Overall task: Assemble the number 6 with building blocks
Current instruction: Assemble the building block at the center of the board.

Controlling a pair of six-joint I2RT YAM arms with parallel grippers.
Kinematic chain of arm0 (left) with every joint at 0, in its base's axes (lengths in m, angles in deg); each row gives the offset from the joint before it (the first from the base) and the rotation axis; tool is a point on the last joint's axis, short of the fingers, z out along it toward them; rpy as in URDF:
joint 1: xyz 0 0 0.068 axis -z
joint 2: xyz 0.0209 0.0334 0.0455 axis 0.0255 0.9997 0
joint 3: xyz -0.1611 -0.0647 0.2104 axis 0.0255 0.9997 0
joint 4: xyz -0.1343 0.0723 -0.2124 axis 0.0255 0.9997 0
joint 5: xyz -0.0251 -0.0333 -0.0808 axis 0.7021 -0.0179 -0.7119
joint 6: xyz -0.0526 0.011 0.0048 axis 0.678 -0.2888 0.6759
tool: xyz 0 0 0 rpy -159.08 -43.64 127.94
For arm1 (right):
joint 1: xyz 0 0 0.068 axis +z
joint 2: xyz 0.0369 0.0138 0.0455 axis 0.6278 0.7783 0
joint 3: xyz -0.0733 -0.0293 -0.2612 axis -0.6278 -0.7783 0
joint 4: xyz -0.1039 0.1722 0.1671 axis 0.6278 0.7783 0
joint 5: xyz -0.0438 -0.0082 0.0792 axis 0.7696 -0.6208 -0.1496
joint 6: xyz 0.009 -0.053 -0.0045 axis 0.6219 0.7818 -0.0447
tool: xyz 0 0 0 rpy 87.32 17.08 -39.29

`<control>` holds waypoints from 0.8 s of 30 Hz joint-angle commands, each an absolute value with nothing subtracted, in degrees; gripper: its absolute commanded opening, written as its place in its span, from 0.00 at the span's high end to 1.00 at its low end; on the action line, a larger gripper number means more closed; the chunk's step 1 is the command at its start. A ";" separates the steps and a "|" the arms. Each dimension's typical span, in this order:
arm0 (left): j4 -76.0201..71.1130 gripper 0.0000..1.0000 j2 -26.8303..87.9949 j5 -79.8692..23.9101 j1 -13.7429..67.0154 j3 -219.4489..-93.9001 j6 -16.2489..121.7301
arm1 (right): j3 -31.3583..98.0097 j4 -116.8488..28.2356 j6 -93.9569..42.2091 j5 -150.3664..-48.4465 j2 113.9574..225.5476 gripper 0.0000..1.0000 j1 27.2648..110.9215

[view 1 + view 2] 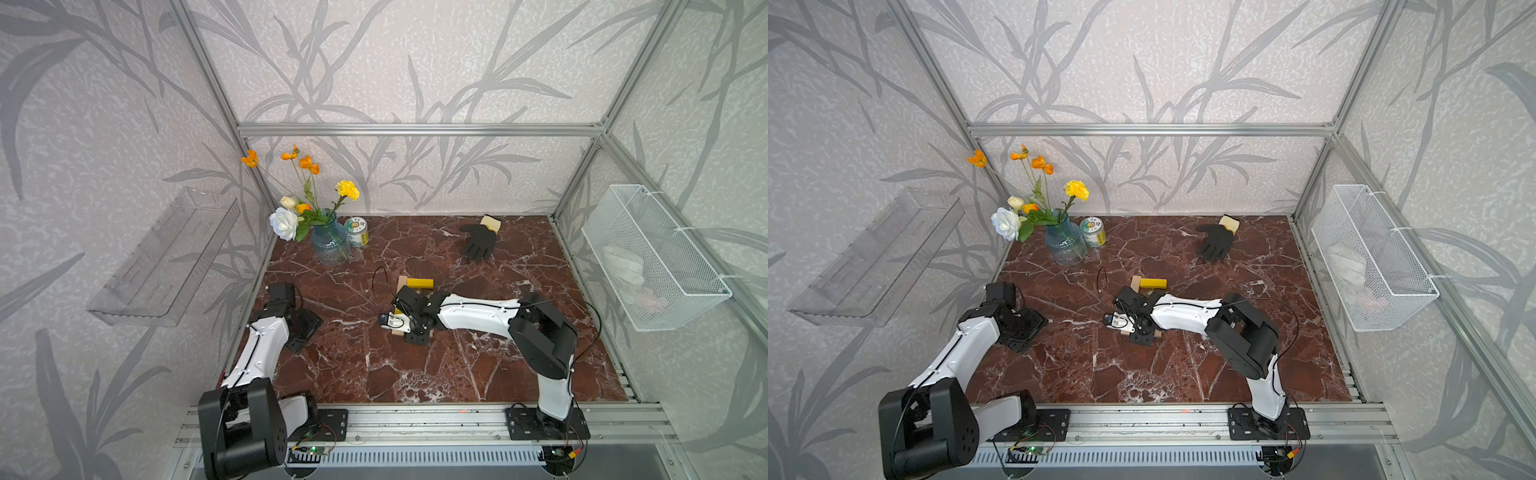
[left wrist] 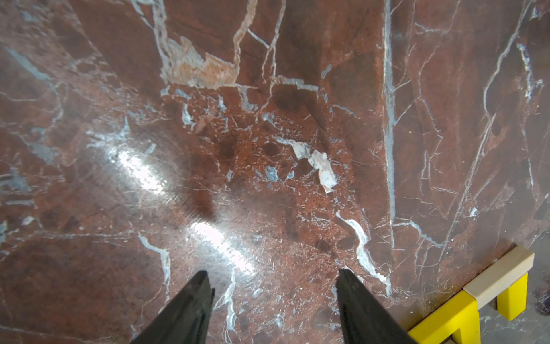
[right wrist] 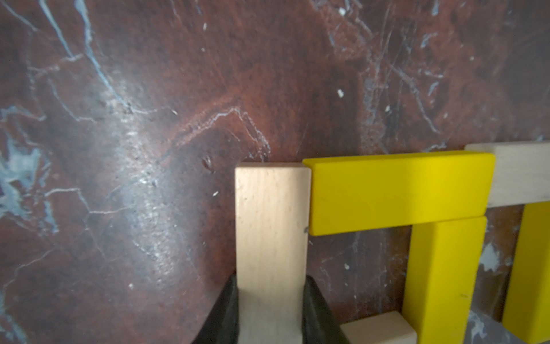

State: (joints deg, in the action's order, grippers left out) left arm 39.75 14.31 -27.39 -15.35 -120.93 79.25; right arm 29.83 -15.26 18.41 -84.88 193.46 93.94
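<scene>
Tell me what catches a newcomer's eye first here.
The blue glass vase of flowers stands in the far left corner. In the middle, the right pincer clamps a pale wood block touching the end of a yellow block. A black glove lies at the back, right of centre.

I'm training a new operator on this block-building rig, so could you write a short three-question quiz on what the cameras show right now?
1. True or false: the right gripper is shut on a pale wood block.
2. What lies between the fingertips of the left gripper? A) a yellow block B) only bare marble tabletop C) a glove
3. In a top view, what stands right beside the blue vase?

Key: 1 true; 2 B; 3 the can.
</scene>
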 commanded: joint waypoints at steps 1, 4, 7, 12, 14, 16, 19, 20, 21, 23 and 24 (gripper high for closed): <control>39.86 0.31 13.99 -26.86 -15.53 -120.34 79.47 | 27.24 -10.66 19.20 -82.90 194.77 0.93 93.07; 39.94 0.31 14.03 -26.75 -15.55 -120.24 79.38 | 27.40 -10.57 19.11 -83.23 194.70 0.74 93.12; 39.93 0.31 14.05 -26.78 -15.53 -120.30 79.38 | 27.71 -10.48 19.11 -83.69 194.80 0.58 93.12; 40.05 0.31 14.01 -26.61 -15.53 -120.26 79.20 | 28.29 -10.48 18.67 -84.58 194.73 0.36 93.07; 40.10 0.31 13.99 -26.57 -15.53 -120.23 79.20 | 28.74 -10.34 18.57 -84.98 194.58 0.33 93.12; 40.10 0.31 14.10 -26.64 -15.53 -120.27 79.18 | 29.31 -10.20 18.49 -85.45 194.32 0.32 93.08; 39.97 0.31 14.26 -26.58 -15.53 -120.28 79.20 | 30.54 -9.54 18.75 -86.14 193.43 0.30 93.12; 40.01 0.31 14.19 -26.59 -15.53 -120.31 79.20 | 30.90 -9.32 18.91 -86.43 192.84 0.30 93.06; 39.97 0.31 14.21 -26.57 -15.53 -120.39 79.27 | 31.27 -8.80 19.19 -86.89 192.16 0.29 93.12; 40.05 0.32 14.29 -26.65 -15.53 -120.47 79.20 | 32.45 -7.20 19.87 -87.55 190.41 0.29 93.12; 40.13 0.31 14.26 -26.63 -15.53 -120.53 79.15 | 32.99 -6.15 20.34 -87.88 189.33 0.28 93.12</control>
